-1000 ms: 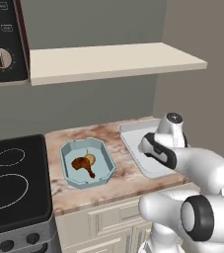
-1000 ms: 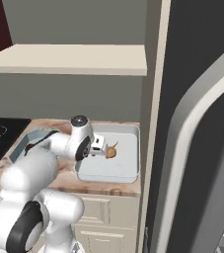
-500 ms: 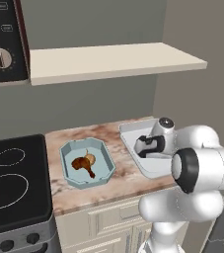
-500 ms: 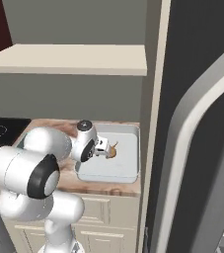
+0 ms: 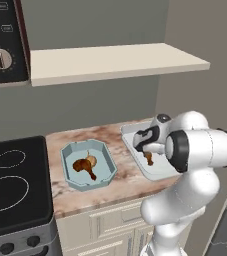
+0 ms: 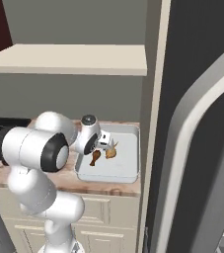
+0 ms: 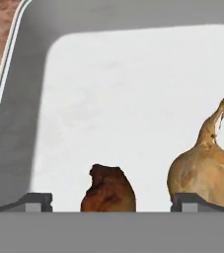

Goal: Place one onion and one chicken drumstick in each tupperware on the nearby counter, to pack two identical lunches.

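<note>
The gripper (image 7: 111,200) hung low inside the pale grey-white tupperware (image 6: 126,170), its two dark finger tips spread wide with nothing clamped between them; the chicken drumstick (image 7: 107,191) lay in the gap on the tub floor, apparently just let go. Judged from that, the step in hand was the release of the last piece: an onion (image 7: 208,165) sat just beside the drumstick in the same tub, and the light-blue octagonal tupperware (image 5: 70,162), further along the counter (image 5: 125,182) toward the black stovetop (image 5: 15,200), already carried its own brown drumstick and a rounder tan lump that was probably its onion, though too small there to be sure. The next move called for a straight lift clear of the tub rim without the open fingers catching drumstick or onion. The grey-white tub was smooth, matt and shallow, with rounded corners and a raised lip; the blue one had angled, faceted walls. The onion was bulbous, papery golden-brown, tapering to a dry crooked stem; the drumstick was dark, rough and knobbly. The counter was glossy reddish-brown and cream marbled stone over beige panelled cabinets.
</note>
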You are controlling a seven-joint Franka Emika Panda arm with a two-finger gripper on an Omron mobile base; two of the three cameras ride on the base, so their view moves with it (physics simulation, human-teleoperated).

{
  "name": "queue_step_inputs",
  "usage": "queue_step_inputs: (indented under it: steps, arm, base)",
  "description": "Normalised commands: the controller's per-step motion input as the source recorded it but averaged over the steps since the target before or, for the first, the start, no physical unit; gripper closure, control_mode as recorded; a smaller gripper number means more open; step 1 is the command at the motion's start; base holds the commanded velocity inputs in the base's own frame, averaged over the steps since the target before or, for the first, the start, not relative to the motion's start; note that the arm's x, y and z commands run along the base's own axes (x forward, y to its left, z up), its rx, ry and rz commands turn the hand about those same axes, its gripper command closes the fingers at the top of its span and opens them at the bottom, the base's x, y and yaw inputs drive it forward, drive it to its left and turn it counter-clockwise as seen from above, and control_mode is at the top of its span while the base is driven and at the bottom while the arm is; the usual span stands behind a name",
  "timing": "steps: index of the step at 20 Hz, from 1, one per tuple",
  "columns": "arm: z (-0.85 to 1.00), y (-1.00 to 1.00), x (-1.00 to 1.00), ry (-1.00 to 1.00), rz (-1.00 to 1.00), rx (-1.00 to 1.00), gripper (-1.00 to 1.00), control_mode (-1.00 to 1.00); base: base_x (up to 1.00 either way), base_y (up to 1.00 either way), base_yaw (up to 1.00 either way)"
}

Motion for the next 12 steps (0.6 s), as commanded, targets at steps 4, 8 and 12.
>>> queue_step_inputs:
  steps: [4,8,12]
  arm:
    - [0.5,0.0,-0.71,-0.04,0.0,0.0,-1.0,-1.0]
    - [0.57,0.0,-0.62,-0.02,0.0,-0.01,-1.0,-1.0]
    - [0.69,0.26,-0.48,0.0,0.0,-0.07,-1.0,-1.0]
  base:
    - [0.0,0.0,0.0]
    - [0.0,0.0,0.0]
    - [0.0,0.0,0.0]
